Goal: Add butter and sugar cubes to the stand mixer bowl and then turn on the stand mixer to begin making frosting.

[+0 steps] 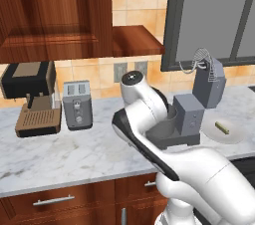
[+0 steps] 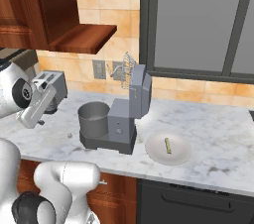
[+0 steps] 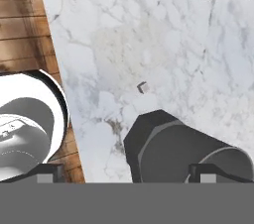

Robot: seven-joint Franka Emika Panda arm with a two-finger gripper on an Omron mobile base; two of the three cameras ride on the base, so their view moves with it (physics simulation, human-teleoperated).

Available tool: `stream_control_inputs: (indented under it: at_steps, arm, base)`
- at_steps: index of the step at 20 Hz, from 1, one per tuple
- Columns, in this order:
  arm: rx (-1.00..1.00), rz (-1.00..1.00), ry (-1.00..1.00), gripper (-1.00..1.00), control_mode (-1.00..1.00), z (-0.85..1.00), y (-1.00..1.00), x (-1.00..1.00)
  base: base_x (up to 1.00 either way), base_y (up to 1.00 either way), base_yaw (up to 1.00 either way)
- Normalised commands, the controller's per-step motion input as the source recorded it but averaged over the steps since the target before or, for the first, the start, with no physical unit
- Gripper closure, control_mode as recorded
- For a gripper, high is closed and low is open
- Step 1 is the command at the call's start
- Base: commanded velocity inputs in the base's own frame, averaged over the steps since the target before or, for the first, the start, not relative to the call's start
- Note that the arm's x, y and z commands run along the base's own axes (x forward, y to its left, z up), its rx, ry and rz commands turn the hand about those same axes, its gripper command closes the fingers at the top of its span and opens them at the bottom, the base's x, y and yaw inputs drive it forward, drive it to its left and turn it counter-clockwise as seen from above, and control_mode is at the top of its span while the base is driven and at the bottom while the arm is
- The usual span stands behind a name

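Marble counter bears perhaps a sugar cube ahead of wide-spread end effector.

The stand mixer sits on the marble counter, head tilted back, whisk raised at twelve o'clock; at its three o'clock the butter lies on a white plate; toaster and coffee machine stand at nine o'clock.

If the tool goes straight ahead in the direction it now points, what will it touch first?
Most likely the bare marble counter, close to a small sugar cube. The open tool looks down on both; the stand mixer bowl lies beside that line, though depth is unclear.
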Motion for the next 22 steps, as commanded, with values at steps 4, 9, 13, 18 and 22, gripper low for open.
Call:
stream_control_inputs:
  at_steps: [4,9,13,18,22]
  arm:
    - [-0.13,0.00,0.10,-1.00,-1.00,-0.42,0.18,0.19]
    - [-0.11,0.00,0.11,-1.00,-1.00,-0.46,0.06,0.27]
    - [-0.08,0.00,0.11,-1.00,-1.00,-0.39,0.00,0.15]
    - [-0.06,0.00,0.10,-1.00,-1.00,-0.47,-0.02,0.11]
    - [0.00,0.01,0.05,-1.00,-1.00,-0.39,0.00,0.15]
  base:
    - [0.00,0.00,0.00]
    - [0.00,0.00,0.00]
    - [0.00,0.00,0.00]
    - [0.00,0.00,0.00]
    - [0.00,0.00,0.00]
